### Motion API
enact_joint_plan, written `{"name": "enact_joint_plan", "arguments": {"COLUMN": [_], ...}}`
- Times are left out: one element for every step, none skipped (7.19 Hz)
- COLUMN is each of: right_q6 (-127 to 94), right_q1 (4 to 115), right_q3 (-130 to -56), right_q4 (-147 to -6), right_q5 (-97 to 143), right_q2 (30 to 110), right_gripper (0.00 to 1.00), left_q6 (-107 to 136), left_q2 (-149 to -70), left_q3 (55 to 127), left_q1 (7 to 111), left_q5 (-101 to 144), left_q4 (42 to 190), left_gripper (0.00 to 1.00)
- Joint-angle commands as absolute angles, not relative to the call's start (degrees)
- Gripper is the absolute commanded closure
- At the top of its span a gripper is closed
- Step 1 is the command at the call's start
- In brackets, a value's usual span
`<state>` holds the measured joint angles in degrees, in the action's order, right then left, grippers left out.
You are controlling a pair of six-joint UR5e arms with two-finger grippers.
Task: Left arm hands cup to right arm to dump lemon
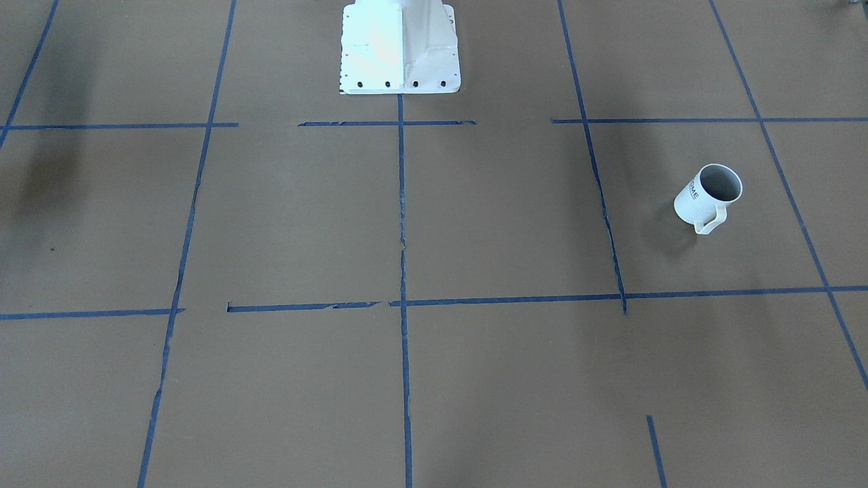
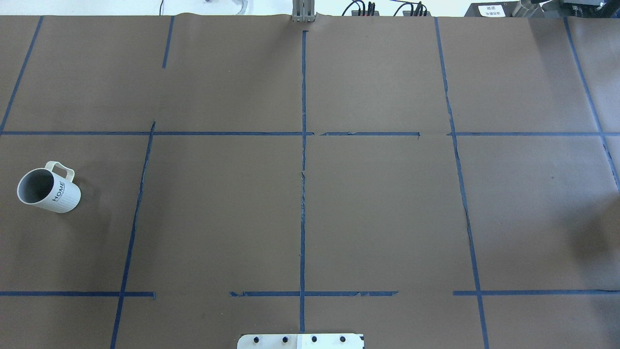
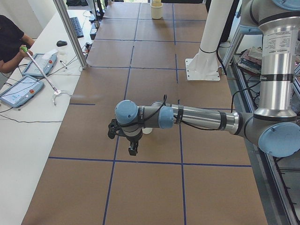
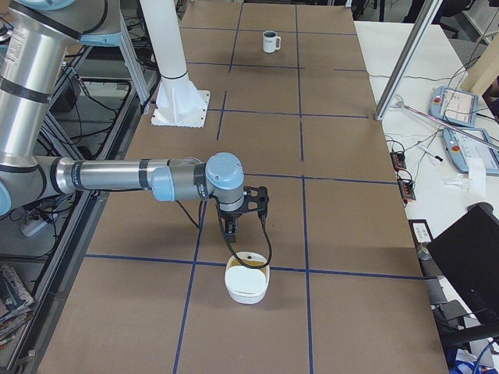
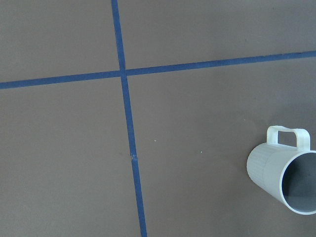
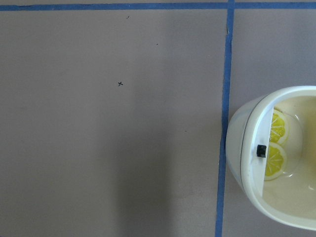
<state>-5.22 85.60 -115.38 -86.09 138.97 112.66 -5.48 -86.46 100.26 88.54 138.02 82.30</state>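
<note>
The white ribbed cup (image 2: 48,190) with "HOME" on its side stands upright on the brown table at the robot's left. It also shows in the front view (image 1: 707,196), far off in the right side view (image 4: 270,41), and at the lower right of the left wrist view (image 5: 284,180). The part of its grey inside that shows holds no lemon; the lemon is in the white bowl. The left gripper (image 3: 133,151) hangs above the table near the cup. The right gripper (image 4: 231,238) hangs just above a white bowl. I cannot tell whether either gripper is open or shut.
The white bowl (image 4: 246,283) with yellow lemon slices inside (image 6: 276,148) sits on a blue tape line at the robot's right. The white robot base (image 1: 400,47) stands at mid table. Blue tape lines grid the brown surface. An operator's table lies beyond.
</note>
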Motion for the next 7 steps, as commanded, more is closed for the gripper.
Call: {"name": "enact_joint_plan", "arguments": {"right_q6": [-5.2,-5.2,-5.2,-5.2,-5.2,-5.1,-5.1], "right_q1": [85.7,85.7,85.7,85.7,85.7,85.7,85.7], "right_q3": [-115.4,-115.3,-115.3,-115.1,-114.7,-115.6,-115.2], "right_q4": [-86.0,-86.0,-86.0,-86.1,-86.0,-86.1,-86.4], "right_q5": [138.7,138.5,138.0,137.1,136.5,136.7,136.6], "right_q2": [113.6,113.8,113.8,113.9,113.8,113.5,113.4], "right_gripper": [0.00,0.00,0.00,0.00,0.00,0.00,0.00], "left_q6": [-5.1,-5.0,-5.1,-5.2,-5.1,-5.3,-5.3], "left_q2": [-86.0,-86.0,-86.0,-85.9,-86.0,-85.9,-86.0], "left_q3": [101.2,100.6,100.5,101.2,101.2,100.5,100.6], "left_q1": [88.5,88.6,88.6,88.6,88.6,88.6,88.6], "left_q5": [133.2,136.1,138.2,138.2,138.3,138.3,138.6], "left_q4": [82.9,82.8,82.8,82.8,82.8,82.9,82.8], "left_gripper": [0.00,0.00,0.00,0.00,0.00,0.00,0.00]}}
